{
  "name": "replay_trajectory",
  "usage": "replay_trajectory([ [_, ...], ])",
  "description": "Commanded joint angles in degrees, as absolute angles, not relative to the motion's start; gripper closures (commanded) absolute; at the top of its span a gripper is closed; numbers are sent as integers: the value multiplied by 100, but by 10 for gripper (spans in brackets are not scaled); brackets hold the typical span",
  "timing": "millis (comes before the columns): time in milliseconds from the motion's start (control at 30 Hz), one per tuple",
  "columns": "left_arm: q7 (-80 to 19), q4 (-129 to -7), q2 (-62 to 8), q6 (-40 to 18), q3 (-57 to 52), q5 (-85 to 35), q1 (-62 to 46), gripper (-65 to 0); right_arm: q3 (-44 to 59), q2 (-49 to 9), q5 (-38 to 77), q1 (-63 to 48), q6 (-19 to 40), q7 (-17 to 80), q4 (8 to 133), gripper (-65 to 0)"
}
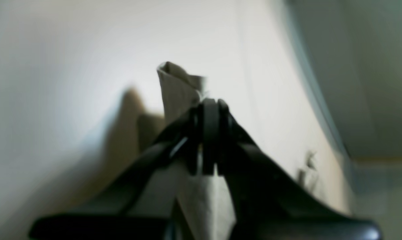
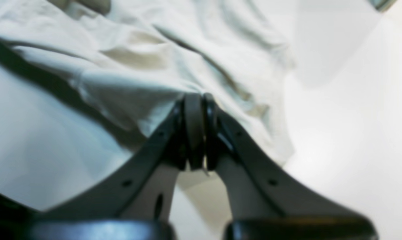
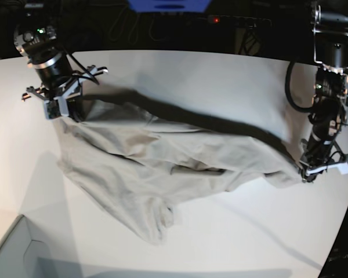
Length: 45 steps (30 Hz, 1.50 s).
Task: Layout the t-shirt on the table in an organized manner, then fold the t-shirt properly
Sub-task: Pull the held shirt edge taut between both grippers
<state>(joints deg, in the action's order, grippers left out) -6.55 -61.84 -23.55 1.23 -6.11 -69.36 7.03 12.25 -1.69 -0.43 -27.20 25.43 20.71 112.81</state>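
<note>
— Where was the t-shirt (image 3: 162,168) when you looked?

— I saw it stretched between both arms above the table (image 3: 220,81), one edge pulled taut from corner to corner, the rest sagging down onto the white top in wrinkles, with a loose fold trailing toward the near edge.

— And the right gripper (image 2: 196,100)?

— Clenched on fabric. In its wrist view I had the jaws pressed together with the cloth bunched right at the tips.

— The left gripper (image 1: 209,103)?

— Also clamped. Its jaws were together, with a pinched tuft of cloth sticking up past them. That view was blurred, so I could not tell which part of the shirt it held.

— Anything else on the table?

— A pale grey box corner (image 3: 11,249) at the near edge, apart from the shirt.
</note>
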Motion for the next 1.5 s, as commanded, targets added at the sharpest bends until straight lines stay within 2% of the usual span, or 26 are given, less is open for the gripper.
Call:
replay_trajectory([
  [0, -497, -6563, -2501, 233, -787, -6941, 593, -2, 1253, -215, 4, -2730, 2554, 1903, 11380, 0],
  [167, -497, -7837, -2527, 699, -1464, -6923, -154, -2, 1499, -312, 31, -2519, 2554, 1886, 11407, 0],
  [367, -497, -8400, -2527, 998, -2009, -6914, -514, -2, 2000, -295, 40, -2079, 2554, 1877, 11442, 0],
  [633, -497, -7442, -2484, 1007, -1543, -6914, 268, -5, 2018, -295, 40, -1596, 2554, 1895, 11424, 0],
  [933, -497, -6519, -2475, 1007, -892, -6914, 892, -14, 2009, -207, 40, -1771, 2554, 1903, 11380, 0],
  [1000, -505, -6316, -2466, 1007, -884, -6923, 963, -60, 2009, -198, 40, -1807, 2554, 1903, 11380, 0],
  [1100, -505, -5859, -2387, 989, -629, -6923, 1209, -220, 1877, -215, 40, -1780, 2554, 1903, 11231, 0],
  [1200, -505, -5508, -2387, 971, -453, -6923, 1367, -350, 1877, -215, 40, -1763, 2554, 1903, 11134, 0],
  [1267, -497, -5516, -2369, 963, -453, -6923, 1367, -378, 1877, -215, 40, -1763, 2554, 1895, 11090, 0],
  [1467, -488, -6519, -2396, 971, -514, -6941, 734, -380, 1877, -215, 40, -1684, 2554, 1895, 11073, 0],
])
